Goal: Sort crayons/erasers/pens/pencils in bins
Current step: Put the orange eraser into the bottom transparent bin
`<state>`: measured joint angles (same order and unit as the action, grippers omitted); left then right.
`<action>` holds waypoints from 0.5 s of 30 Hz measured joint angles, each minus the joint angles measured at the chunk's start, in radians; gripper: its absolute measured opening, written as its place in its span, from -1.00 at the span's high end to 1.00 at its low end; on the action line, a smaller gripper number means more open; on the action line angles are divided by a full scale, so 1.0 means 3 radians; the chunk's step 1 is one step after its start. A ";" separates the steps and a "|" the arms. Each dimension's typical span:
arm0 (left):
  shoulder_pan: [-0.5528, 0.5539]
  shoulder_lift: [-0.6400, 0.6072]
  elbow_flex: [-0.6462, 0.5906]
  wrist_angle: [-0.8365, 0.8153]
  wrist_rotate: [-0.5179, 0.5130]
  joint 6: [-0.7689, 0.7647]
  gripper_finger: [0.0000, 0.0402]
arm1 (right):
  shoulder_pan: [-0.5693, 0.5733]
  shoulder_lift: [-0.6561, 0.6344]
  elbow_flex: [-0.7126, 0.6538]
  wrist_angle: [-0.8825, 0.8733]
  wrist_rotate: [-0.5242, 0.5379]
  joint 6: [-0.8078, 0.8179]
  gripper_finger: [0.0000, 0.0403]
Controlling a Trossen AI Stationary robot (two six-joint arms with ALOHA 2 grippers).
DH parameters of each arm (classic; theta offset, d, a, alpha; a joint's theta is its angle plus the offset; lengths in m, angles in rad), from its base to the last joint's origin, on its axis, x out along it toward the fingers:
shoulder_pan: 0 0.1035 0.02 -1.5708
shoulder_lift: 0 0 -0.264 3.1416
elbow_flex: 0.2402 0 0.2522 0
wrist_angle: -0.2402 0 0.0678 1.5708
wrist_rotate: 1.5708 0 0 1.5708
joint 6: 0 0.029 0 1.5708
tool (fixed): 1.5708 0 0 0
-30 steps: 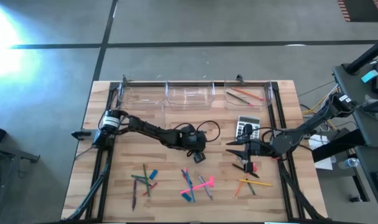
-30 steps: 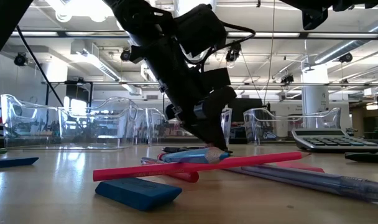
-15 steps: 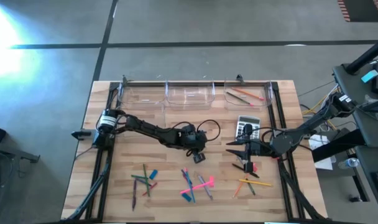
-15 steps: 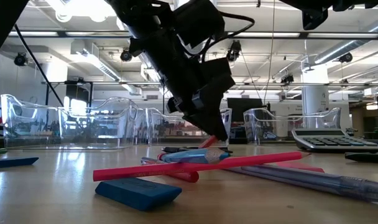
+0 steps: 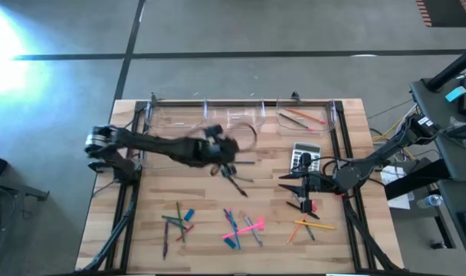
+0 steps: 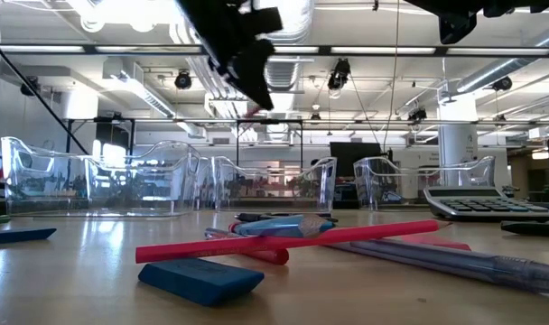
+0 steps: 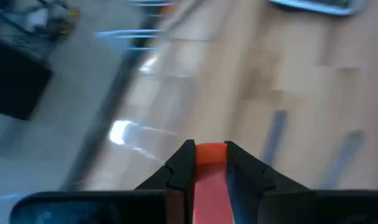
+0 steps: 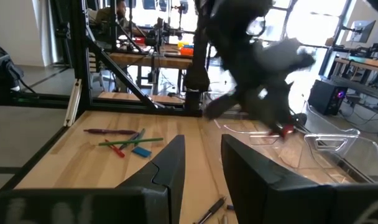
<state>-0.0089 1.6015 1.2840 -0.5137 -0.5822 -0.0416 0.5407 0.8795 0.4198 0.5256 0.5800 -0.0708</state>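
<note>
While the wooden table (image 5: 126, 192) carries everything here, the biggest moving thing on it is the left arm, stretched from the table's left edge toward the middle, its left gripper (image 7: 206, 149) raised above the tabletop near the bins. In the left wrist view its jaws stand narrowly apart, closed on a short red-orange piece (image 7: 209, 168); it is too blurred to say whether this is a crayon or a pencil end. The right gripper (image 5: 300, 186) waits high over the right half of the table, just below the grey calculator (image 5: 305, 156), with its fingers (image 8: 166, 163) parted and nothing between them.

Along the far edge stands the row of clear bins (image 5: 233, 116); the rightmost bin (image 5: 303, 117) holds a few thin sticks, orange and dark. The calculator's keys carry markings too small to read, and no brand or label can be made out anywhere.

Toward the near edge lie three loose clusters: pencils (image 5: 172, 224) with a small blue piece on the left, pink sticks (image 5: 244, 227) and blue pieces in the middle, and orange and green pencils (image 5: 308, 227) on the right. In the low view a blue eraser (image 6: 200, 278) lies nearest, with a long pink-red stick (image 6: 293, 240) just behind it.
</note>
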 joint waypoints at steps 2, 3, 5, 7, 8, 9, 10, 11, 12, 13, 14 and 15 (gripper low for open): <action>0.0170 -0.0229 -0.0127 0.0022 -0.0001 0.0132 0.76 | 0.0000 0.0000 0.0000 0.0002 -0.0001 -0.0001 0.53; 0.0275 -0.0345 -0.0202 0.0024 0.0012 0.0176 0.76 | 0.0000 0.0000 0.0000 0.0002 -0.0001 0.0000 0.53; 0.0509 -0.0557 -0.0371 0.0022 0.0182 0.0246 0.76 | 0.0000 0.0000 0.0000 0.0004 -0.0002 0.0000 0.53; 0.0755 -0.0780 -0.0601 0.0011 0.0563 0.0256 0.76 | 0.0000 0.0000 0.0000 0.0002 -0.0003 0.0004 0.53; 0.0855 -0.0897 -0.0724 0.0015 0.0763 0.0242 0.76 | 0.0000 0.0000 0.0000 0.0000 -0.0003 0.0005 0.53; 0.0934 -0.1012 -0.0850 0.0022 0.0921 0.0211 0.76 | 0.0000 0.0000 0.0000 -0.0009 -0.0004 0.0003 0.53; 0.0990 -0.1138 -0.1000 0.0026 0.1019 0.0165 0.76 | 0.0000 0.0000 0.0000 -0.0014 -0.0004 0.0001 0.53; 0.1020 -0.1257 -0.1149 0.0031 0.1038 0.0098 0.76 | 0.0000 0.0000 0.0000 -0.0014 -0.0005 0.0001 0.53; 0.1034 -0.1369 -0.1308 0.0039 0.1023 0.0012 0.76 | 0.0000 0.0000 0.0000 -0.0020 -0.0003 0.0000 0.53; 0.1036 -0.1468 -0.1465 0.0041 0.0981 -0.0063 0.76 | 0.0000 0.0000 0.0000 -0.0020 -0.0002 -0.0006 0.53; 0.1036 -0.1558 -0.1610 0.0047 0.0947 -0.0109 0.76 | 0.0000 0.0000 0.0000 -0.0019 0.0003 -0.0017 0.53; 0.1036 -0.1646 -0.1758 0.0049 0.0939 -0.0163 0.76 | 0.0000 0.0000 0.0000 -0.0021 0.0020 -0.0022 0.53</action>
<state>0.3018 1.1076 0.7565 -0.4990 -0.3004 -0.0905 0.5407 0.8795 0.4198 0.5194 0.5859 -0.0774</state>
